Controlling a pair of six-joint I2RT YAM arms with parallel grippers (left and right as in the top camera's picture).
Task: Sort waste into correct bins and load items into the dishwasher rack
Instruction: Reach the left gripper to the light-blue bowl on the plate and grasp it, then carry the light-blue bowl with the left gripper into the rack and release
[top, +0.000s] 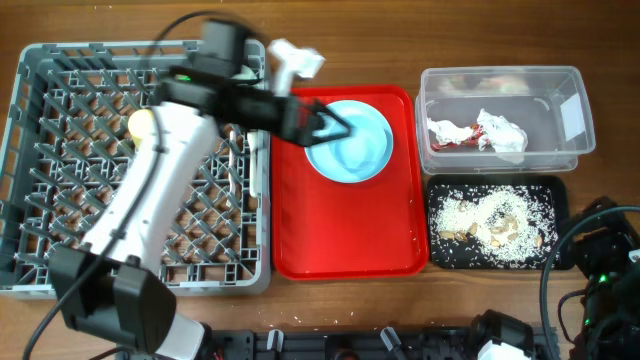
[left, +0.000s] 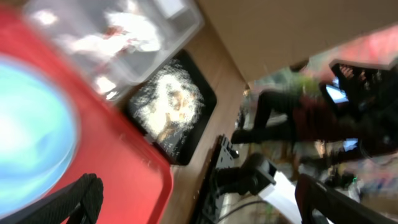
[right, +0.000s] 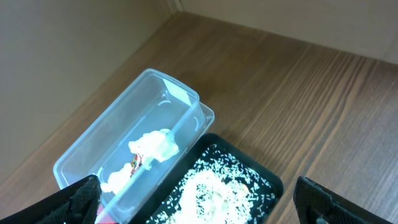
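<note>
A brown wooden tabletop (top: 600, 30) carried a red plastic serving tray (top: 340, 230). On the tray lay the light blue round plate (top: 362, 155), which was likely rigid, light and slick, so it should be gripped at the rim. The left tool (top: 335, 128) hovered over the plate, released and empty.

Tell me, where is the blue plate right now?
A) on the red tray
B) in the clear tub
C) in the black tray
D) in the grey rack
A: the overhead view shows the light blue plate sitting at the top of the red tray.
</note>
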